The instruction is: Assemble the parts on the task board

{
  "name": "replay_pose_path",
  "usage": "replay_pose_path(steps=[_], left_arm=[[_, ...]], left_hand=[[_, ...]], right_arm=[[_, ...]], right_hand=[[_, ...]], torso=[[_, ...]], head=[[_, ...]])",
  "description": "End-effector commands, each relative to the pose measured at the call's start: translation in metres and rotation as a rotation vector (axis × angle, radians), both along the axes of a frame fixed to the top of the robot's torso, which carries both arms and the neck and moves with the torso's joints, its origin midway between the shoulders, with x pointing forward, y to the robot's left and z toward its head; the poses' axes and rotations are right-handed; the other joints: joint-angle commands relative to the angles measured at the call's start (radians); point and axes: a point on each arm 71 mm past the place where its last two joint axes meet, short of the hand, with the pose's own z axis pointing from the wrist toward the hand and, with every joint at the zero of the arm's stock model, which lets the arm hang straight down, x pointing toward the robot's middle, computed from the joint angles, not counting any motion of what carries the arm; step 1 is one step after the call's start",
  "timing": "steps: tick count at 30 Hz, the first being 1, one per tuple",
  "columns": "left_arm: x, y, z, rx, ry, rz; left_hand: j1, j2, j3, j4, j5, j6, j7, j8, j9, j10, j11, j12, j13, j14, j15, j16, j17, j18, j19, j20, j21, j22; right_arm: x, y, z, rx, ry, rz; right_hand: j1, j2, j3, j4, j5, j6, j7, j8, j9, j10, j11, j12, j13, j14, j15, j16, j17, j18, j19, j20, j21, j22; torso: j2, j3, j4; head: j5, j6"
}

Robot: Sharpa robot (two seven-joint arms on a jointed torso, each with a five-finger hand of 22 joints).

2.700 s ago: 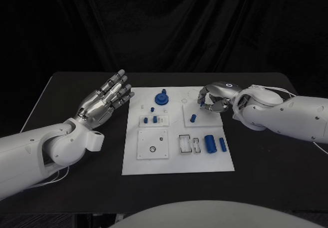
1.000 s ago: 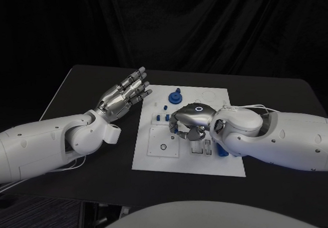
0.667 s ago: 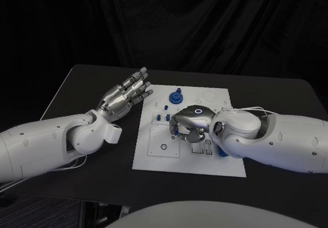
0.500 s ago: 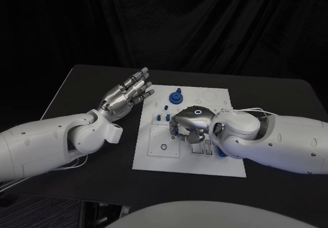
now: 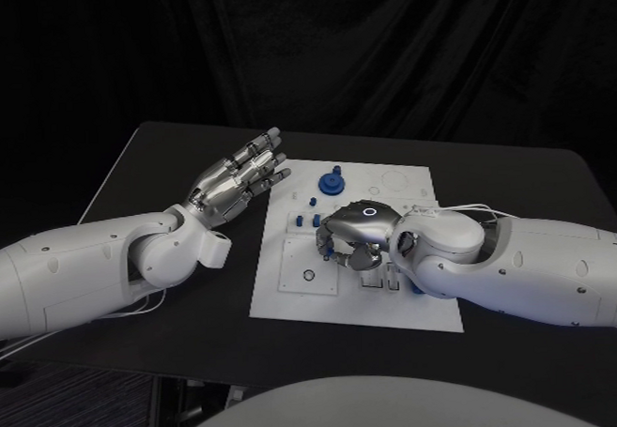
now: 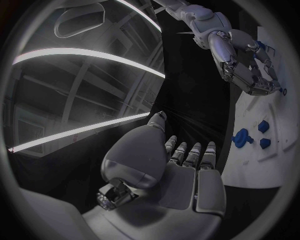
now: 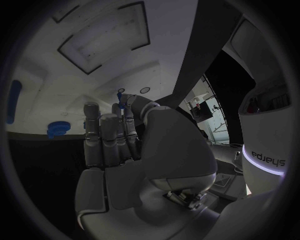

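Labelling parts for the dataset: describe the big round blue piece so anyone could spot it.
Start at the white task board mid-table and go to its far edge. The round blue part stands there, beyond the right robot hand. It is the widest blue piece, a disc with an upright stem; its neighbours are small pegs.

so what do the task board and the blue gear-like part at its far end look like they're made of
The task board looks like matte white plastic or painted sheet: flat, even, no glare, with raised white sub-plates. The blue gear-like part looks like moulded or printed plastic: uniform saturated colour, dull surface. Neither can be confirmed by sight alone.
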Motion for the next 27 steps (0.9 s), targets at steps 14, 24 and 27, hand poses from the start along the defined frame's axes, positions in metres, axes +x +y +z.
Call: replay_pose_path(steps=[14, 24, 27], left_arm=[[0.0006, -0.0026, 0.0002, -0.023, -0.007, -0.014], [0.001, -0.0039, -0.0005, -0.022, -0.003, -0.019], [0.0011, -0.0039, -0.0007, -0.021, -0.002, -0.019]], left_hand=[[0.005, 0.002, 0.001, -0.006, 0.004, -0.002, 0.008, 0.001, 0.001, 0.003, 0.005, -0.003, -0.002, 0.001, 0.005, -0.004, -0.001, 0.018, -0.001, 0.008, 0.003, 0.001], [0.005, 0.002, 0.005, -0.009, 0.005, -0.003, 0.007, 0.001, 0.0, 0.003, 0.006, -0.003, -0.002, 0.001, 0.006, -0.004, -0.001, 0.018, -0.001, 0.008, 0.003, 0.001], [0.005, 0.002, 0.005, -0.009, 0.005, -0.003, 0.007, 0.001, 0.0, 0.003, 0.006, -0.003, -0.002, 0.001, 0.006, -0.004, -0.001, 0.018, -0.001, 0.008, 0.003, 0.001]], right_arm=[[-0.0004, 0.0038, -0.0034, 0.01, 0.019, -0.007], [0.0006, 0.004, -0.0062, -0.015, 0.037, -0.017], [0.0014, 0.0034, -0.0075, -0.025, 0.042, -0.022]], right_hand=[[-0.004, -0.009, 0.005, -0.001, -0.004, 0.004, -0.002, -0.004, 0.001, 0.008, -0.002, 0.003, 0.0, -0.009, 0.001, -0.006, -0.007, 0.0, -0.005, -0.001, -0.006, 0.038], [-0.003, -0.01, 0.007, -0.003, -0.003, 0.004, -0.003, -0.007, 0.001, 0.01, -0.003, 0.002, -0.001, -0.013, 0.0, -0.009, -0.014, 0.002, -0.01, -0.001, -0.011, 0.036], [-0.003, -0.01, 0.008, -0.003, -0.003, 0.003, -0.003, -0.008, 0.001, 0.01, -0.003, 0.001, -0.001, -0.015, 0.0, -0.01, -0.018, 0.003, -0.014, -0.001, -0.015, 0.035]], torso=[[0.001, -0.0003, 0.0012], [0.001, 0.0003, 0.0005], [0.001, 0.0002, 0.0]], head=[[-0.002, 0.0], [-0.003, 0.0], [-0.002, 0.0]])
